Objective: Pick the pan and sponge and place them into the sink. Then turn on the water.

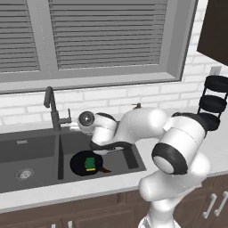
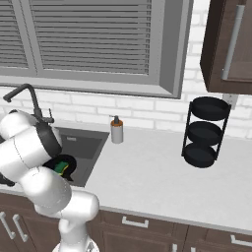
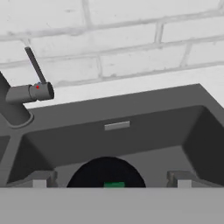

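- Gripper (image 3: 111, 181): released, jaws wide apart, nothing between them; poised over the right basin, aimed at its rear wall.
- Finger tips (image 3: 40, 179): one at either side of the pan's rim in the hand view, apart from it.
- Pan (image 1: 85, 163): black, flat on the floor of the right basin of the sink (image 1: 31, 149); directly below the gripper; handle toward the front right.
- Sponge (image 1: 90, 163): green top over yellow, lying inside the pan, near its middle; below and between the finger tips.
- Faucet (image 1: 52, 108): dark gooseneck, upright behind the divider between basins, left of the gripper; side lever (image 3: 36, 83) with red dot, clear of the gripper.
- Soap dispenser (image 2: 116, 130): on the counter (image 2: 157, 172) right of the sink.
- Tiered rack (image 2: 204, 132): black, further right by the brick wall.
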Controlling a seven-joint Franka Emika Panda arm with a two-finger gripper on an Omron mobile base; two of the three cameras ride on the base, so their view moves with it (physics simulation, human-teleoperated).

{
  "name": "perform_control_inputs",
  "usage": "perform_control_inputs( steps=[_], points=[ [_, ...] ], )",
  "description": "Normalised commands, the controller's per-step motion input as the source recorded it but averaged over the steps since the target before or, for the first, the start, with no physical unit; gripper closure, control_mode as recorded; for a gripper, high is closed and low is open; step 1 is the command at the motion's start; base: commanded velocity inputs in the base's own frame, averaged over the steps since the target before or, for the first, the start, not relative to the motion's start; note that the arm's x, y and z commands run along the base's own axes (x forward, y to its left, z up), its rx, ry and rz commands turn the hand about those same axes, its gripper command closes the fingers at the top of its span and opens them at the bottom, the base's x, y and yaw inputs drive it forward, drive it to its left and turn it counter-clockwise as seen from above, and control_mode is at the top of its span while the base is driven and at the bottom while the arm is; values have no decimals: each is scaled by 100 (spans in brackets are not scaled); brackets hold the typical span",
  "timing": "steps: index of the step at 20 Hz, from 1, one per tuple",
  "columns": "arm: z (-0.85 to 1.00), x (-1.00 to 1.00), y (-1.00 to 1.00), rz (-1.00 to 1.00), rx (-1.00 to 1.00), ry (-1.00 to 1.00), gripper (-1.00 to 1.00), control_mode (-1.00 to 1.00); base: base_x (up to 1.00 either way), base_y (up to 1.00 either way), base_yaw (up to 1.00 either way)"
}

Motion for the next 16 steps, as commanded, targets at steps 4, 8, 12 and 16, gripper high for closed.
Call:
perform_control_inputs(
  steps=[4,8,12,16],
  points=[
    [37,0,-27,0,0,-7,-100,-100,0,0,0],
    [23,0,-14,0,0,-7,-100,-100,0,0,0],
    [19,0,-3,0,0,-5,-100,-100,0,0,0],
    [19,0,-1,0,0,-5,-100,-100,0,0,0]
  ],
)
